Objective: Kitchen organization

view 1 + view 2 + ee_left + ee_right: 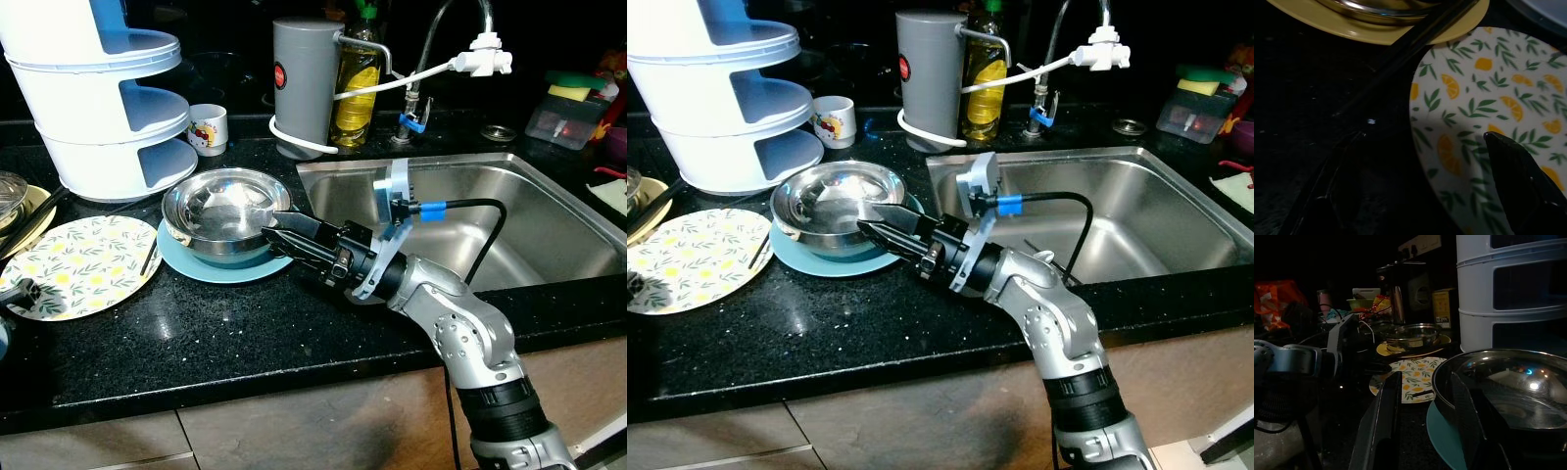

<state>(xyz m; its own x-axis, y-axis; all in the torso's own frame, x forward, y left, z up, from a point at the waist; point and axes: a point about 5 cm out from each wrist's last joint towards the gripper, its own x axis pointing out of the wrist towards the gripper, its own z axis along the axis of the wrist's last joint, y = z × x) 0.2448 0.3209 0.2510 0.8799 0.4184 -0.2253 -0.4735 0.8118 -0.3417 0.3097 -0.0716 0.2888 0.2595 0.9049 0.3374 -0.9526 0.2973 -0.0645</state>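
Note:
A shiny steel bowl (pixel 220 201) rests on a teal plate (pixel 211 266) on the black counter, just left of the sink. My right gripper (pixel 272 225) reaches in from the right at the bowl's near right rim. It is open, and in the right wrist view its fingers (pixel 1382 423) stand either side of the rim. A lemon-patterned plate (pixel 78 264) lies further left. Low over that plate's near left edge, my left gripper (pixel 1420 139) hangs open, holding nothing.
A white tiered container (pixel 108 108) stands behind the plates. Black chopsticks (pixel 34 225) lean off a yellow plate (pixel 29 201) at the far left. A mug (pixel 208 127), grey canister (pixel 304 83) and oil bottle (pixel 355 88) line the back. The steel sink (pixel 490 225) lies to the right.

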